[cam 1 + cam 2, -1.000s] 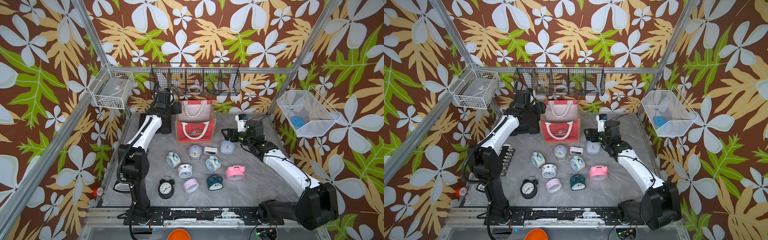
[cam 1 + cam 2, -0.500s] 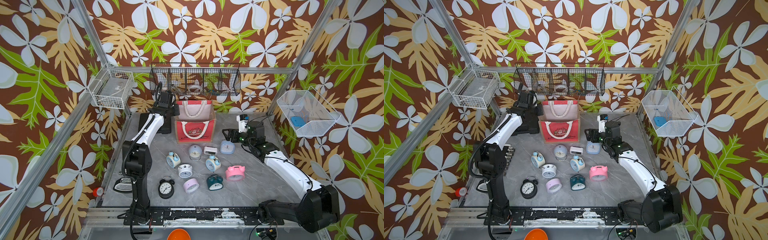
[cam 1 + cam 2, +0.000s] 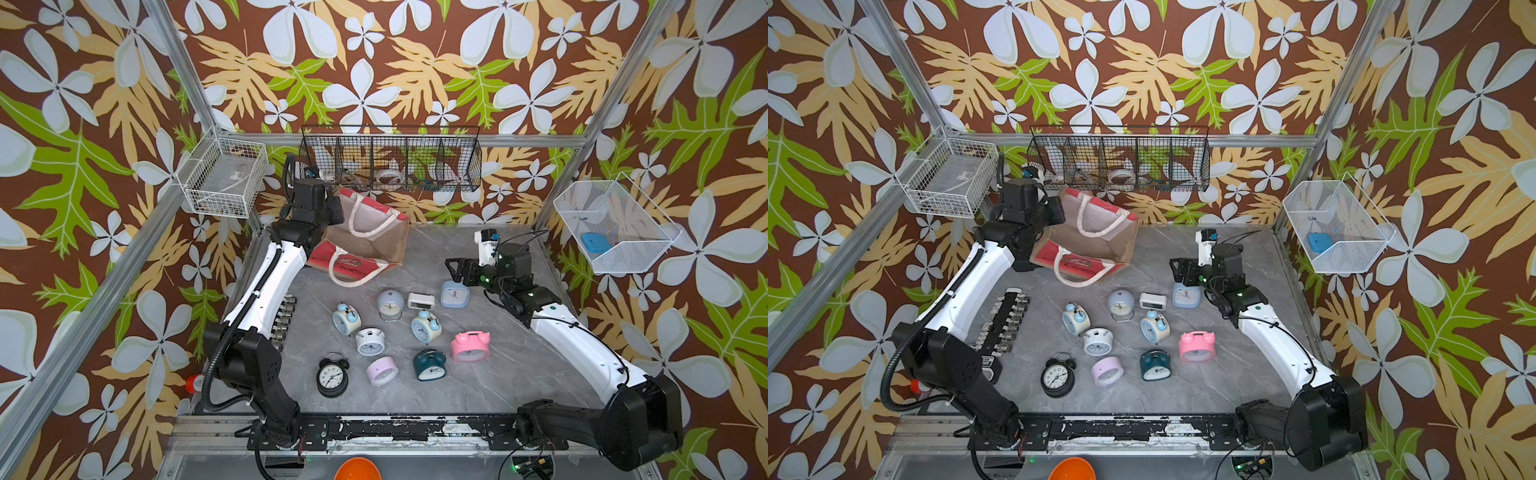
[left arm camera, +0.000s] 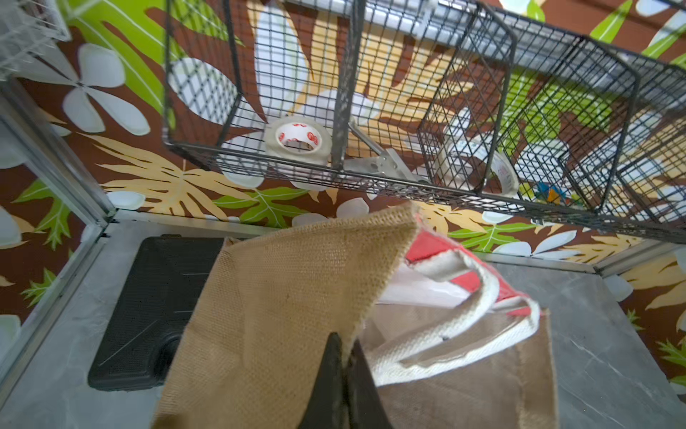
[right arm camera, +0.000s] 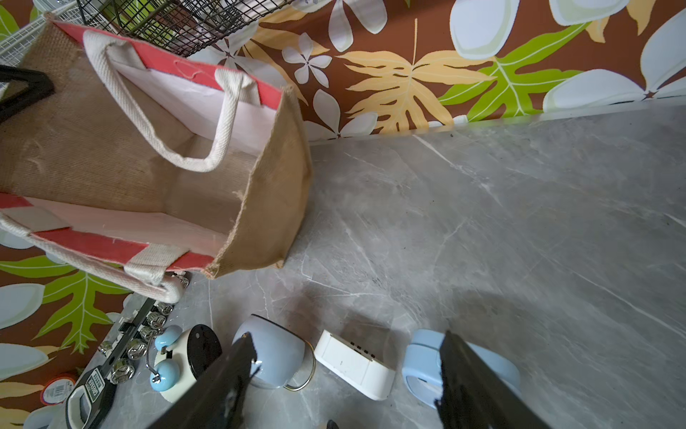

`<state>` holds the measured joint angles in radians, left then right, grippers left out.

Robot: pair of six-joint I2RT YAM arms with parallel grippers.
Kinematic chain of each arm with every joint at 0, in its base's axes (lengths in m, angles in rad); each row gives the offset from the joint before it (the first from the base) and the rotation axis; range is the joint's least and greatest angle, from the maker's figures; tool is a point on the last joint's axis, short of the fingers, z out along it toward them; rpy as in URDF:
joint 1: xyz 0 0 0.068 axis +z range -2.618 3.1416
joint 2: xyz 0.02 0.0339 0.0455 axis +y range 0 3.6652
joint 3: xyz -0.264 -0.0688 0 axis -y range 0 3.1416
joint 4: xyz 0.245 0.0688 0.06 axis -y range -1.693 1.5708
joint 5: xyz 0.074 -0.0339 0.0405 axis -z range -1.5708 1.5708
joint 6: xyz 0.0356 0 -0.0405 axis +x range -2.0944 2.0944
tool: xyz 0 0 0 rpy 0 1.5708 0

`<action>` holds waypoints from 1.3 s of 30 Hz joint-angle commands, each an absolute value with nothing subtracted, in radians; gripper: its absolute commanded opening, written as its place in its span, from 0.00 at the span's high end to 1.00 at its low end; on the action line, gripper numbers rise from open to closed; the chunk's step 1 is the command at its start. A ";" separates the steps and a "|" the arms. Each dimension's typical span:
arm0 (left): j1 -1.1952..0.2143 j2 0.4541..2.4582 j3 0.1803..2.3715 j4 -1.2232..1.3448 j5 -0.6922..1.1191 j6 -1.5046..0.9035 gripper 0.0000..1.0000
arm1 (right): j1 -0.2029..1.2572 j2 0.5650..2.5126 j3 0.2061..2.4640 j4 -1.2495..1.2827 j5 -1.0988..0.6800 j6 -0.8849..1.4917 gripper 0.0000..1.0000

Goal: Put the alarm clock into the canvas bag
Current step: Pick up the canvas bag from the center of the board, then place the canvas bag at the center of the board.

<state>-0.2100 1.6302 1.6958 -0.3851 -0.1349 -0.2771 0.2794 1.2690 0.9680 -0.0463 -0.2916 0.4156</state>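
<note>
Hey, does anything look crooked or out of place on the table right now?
Yes. The canvas bag is tilted, not standing square: the left gripper is shut on its tan burlap side edge, so that side sits higher.

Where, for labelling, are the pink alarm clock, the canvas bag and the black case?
pink alarm clock (image 3: 469,351): in a top view, its front.
canvas bag (image 3: 353,266): in a top view, red front panel.
black case (image 4: 156,304): left wrist view, its top.
</note>
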 commanded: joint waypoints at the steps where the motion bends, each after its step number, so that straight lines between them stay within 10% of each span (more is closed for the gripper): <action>1: -0.184 1.560 1.618 -0.329 -0.155 -0.323 1.00 | 0.282 1.261 0.963 -0.044 -0.308 0.431 0.21; 30: -0.104 1.242 1.208 -0.493 -0.210 -0.529 1.00 | 0.833 1.770 1.455 -0.109 0.074 0.918 0.06; 39: -0.103 1.214 1.165 -0.520 -0.232 -0.496 1.00 | 0.834 1.854 1.558 -0.151 0.122 0.935 0.45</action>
<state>-0.1059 1.2224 1.1740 -0.5037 -0.2203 -0.5159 0.8330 1.8381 1.5352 -0.1280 0.0822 0.9382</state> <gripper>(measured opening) 0.060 0.568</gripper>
